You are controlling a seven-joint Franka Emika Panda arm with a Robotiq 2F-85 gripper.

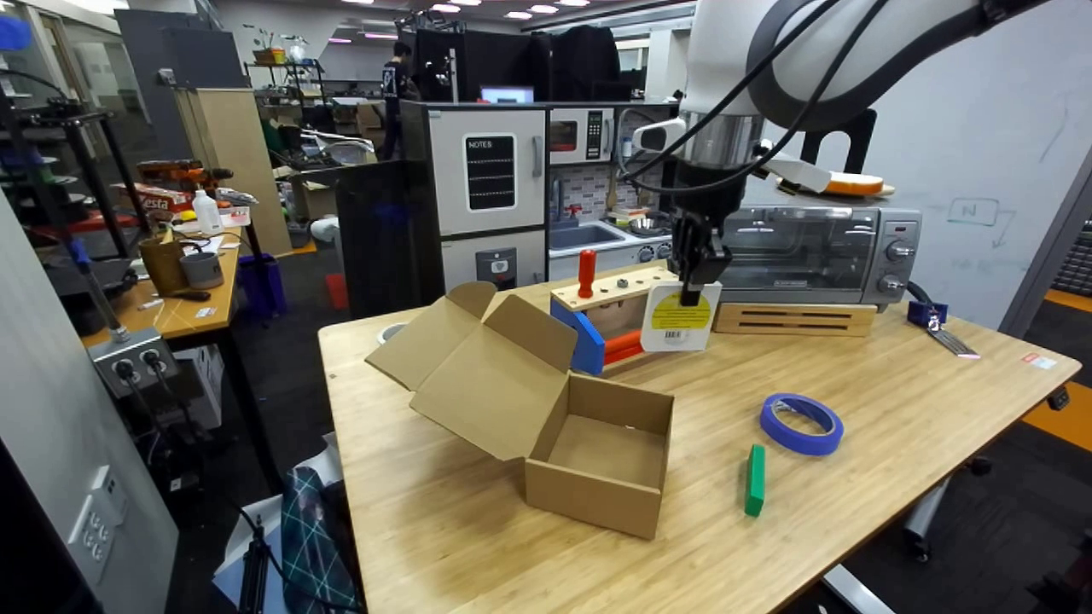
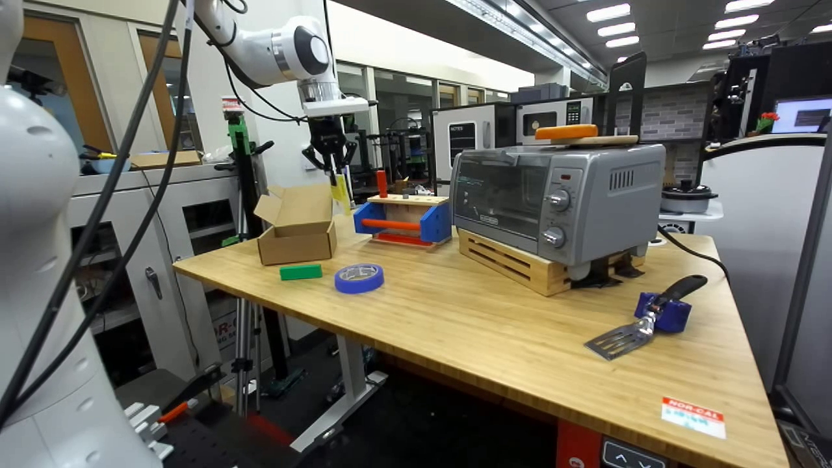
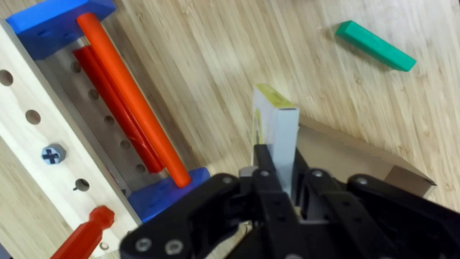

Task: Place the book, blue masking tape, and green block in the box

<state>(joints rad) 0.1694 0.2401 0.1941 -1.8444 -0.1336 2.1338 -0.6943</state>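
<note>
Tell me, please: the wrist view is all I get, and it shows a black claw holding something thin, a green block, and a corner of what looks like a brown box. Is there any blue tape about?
Observer: Yes. In both exterior views the blue masking tape lies flat on the table, near the green block.
Operator: Oh, nice, my picture misses that completely! And the box, can you tell whether it is open on top?
Observer: It is: in an exterior view its lid is folded right back.
</note>
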